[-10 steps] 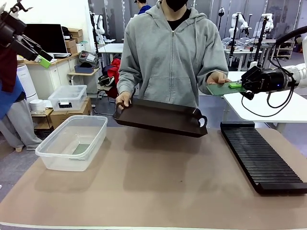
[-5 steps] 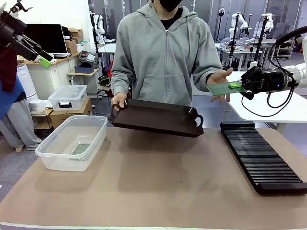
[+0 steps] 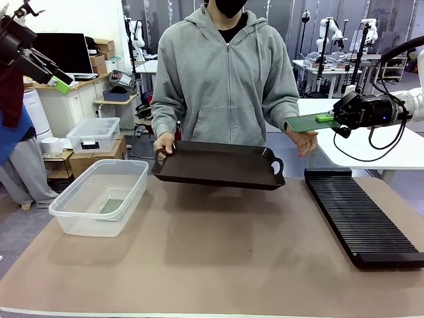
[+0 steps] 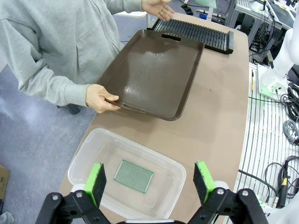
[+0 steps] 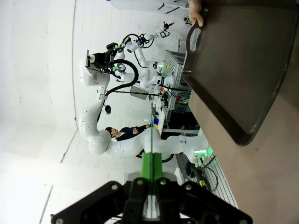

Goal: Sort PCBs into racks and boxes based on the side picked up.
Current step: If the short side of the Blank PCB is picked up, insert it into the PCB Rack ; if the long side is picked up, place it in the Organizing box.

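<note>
The right claw (image 3: 329, 118) is pressed together on one short end of a PCB (image 3: 307, 122), holding it level in the air beyond the far end of the rack (image 3: 361, 218). In the right wrist view this board shows edge-on as a thin line between the green pads. A person stands across the table (image 3: 218, 265); one open hand (image 3: 306, 140) hangs just under the held board, and I cannot tell whether it touches. The other hand (image 3: 164, 142) grips the end of a dark tray (image 3: 218, 169), held above the table. The left claw (image 4: 150, 179) is spread wide and empty, high over the box (image 3: 86, 222), where a second PCB (image 4: 134, 175) lies flat on the bottom, grid face up.
</note>
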Controlling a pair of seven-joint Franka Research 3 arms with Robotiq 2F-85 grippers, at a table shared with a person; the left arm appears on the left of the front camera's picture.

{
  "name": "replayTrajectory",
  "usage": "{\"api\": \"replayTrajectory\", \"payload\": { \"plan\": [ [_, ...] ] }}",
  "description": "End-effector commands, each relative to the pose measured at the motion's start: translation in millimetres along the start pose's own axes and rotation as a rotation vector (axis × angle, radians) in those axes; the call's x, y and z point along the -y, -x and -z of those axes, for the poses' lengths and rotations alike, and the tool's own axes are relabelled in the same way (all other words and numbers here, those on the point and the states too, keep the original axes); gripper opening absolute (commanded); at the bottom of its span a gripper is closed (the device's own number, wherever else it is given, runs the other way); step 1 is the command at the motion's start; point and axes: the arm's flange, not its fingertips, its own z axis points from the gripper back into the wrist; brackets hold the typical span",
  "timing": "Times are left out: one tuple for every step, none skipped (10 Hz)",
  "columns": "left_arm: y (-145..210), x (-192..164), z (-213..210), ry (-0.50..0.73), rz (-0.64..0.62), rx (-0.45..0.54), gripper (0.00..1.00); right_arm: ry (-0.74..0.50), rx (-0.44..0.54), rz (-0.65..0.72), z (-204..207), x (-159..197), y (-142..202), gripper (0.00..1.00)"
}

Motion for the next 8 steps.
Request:
{"api": "replayTrajectory", "payload": {
  "plan": [
    [0,0,1,-0.001,-0.001,-0.004,1.0,0.003,-0.009,0.001,2,0,0,0.0],
    [0,0,1,-0.001,-0.001,-0.004,1.0,0.003,-0.009,0.001,2,0,0,0.0],
    [0,0,1,-0.001,-0.001,-0.004,1.0,0.003,-0.009,0.001,2,0,0,0.0],
    [0,0,1,-0.001,-0.001,-0.004,1.0,0.0,0.0,0.0,0,0,0,0.02],
    [0,0,1,-0.001,-0.001,-0.004,1.0,0.027,-0.037,-0.095,-3,-5,4,0.02],
    [0,0,1,-0.001,-0.001,-0.004,1.0,0.07,-0.041,-0.26,-7,-10,10,0.02],
    [0,0,1,-0.001,-0.001,-0.004,1.0,0.089,-0.053,-0.387,-16,-16,19,0.02],
    [0,0,1,-0.001,-0.001,-0.004,1.0,0.12,-0.033,-0.493,-26,-22,29,0.02]
  ]
}}
